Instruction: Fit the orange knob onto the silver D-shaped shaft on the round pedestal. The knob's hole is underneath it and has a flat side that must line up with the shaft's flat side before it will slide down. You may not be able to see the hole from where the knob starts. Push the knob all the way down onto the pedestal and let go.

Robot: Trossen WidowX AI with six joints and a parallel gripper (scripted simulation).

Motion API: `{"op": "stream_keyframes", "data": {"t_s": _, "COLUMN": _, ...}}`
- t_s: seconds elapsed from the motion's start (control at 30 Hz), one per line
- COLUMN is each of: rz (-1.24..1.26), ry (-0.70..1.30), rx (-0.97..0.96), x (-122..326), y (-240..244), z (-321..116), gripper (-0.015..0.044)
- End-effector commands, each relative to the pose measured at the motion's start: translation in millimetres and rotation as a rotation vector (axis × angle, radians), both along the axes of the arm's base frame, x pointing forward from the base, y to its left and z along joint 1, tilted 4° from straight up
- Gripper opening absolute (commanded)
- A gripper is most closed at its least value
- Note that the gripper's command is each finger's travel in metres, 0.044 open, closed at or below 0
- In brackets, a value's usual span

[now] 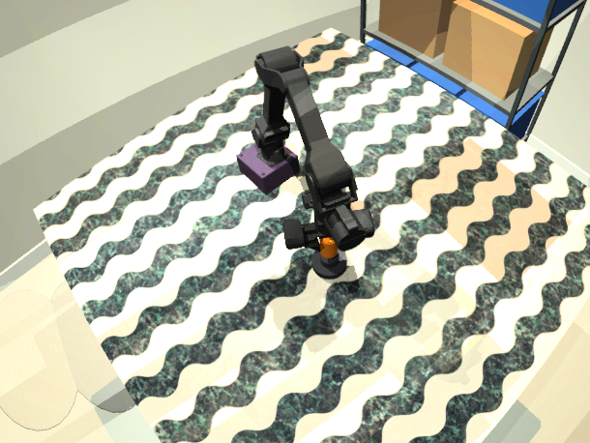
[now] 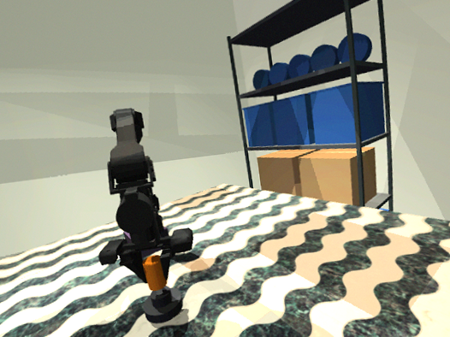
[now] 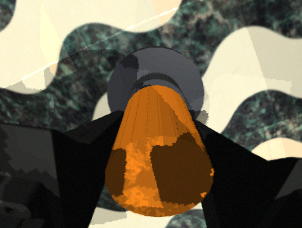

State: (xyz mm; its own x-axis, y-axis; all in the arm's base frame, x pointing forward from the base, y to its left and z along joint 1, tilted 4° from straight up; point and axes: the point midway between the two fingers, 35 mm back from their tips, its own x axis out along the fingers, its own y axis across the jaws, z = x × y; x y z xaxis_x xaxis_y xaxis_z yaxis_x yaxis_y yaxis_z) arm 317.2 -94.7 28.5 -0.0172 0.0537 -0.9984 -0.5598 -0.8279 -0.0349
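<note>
Fingers: clamped on the orange knob, one on each side of its ribbed body. Knob roughly upright, directly above the middle of the round pedestal.

In the exterior view a short grey length of shaft shows between the knob's lower end and the pedestal's raised collar; knob is therefore not fully down. Cannot tell whether the shaft tip is inside the hole, nor whether the flat sides line up; the hole is hidden under the knob.

Pedestal stands on the tabletop, patterned in wavy dark green and pale bands. The black arm rises from a purple block, bends at the top and slopes down to the knob.

Beyond the table: a metal shelf with cardboard boxes low down, blue bins above them
</note>
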Motion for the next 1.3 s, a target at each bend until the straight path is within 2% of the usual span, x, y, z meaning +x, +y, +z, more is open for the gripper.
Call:
{"op": "stream_keyframes", "data": {"t_s": 0.0, "rz": -0.02, "ry": -0.004, "rx": -0.004, "x": -1.6, "y": 0.1, "z": 4.2, "gripper": 0.0}}
{"op": "stream_keyframes", "data": {"t_s": 0.17, "rz": -0.239, "ry": 0.008, "rx": -0.007, "x": -1.7, "y": 0.1, "z": 5.2, "gripper": 0.0}}
{"op": "stream_keyframes", "data": {"t_s": 0.83, "rz": -1.621, "ry": 0.08, "rx": -0.026, "x": 4.1, "y": -2.2, "z": 4.2, "gripper": 0.0}}
{"op": "stream_keyframes", "data": {"t_s": 1.27, "rz": -1.667, "ry": 0.082, "rx": -0.027, "x": 5.3, "y": -3.1, "z": 2.5, "gripper": 0.0}}
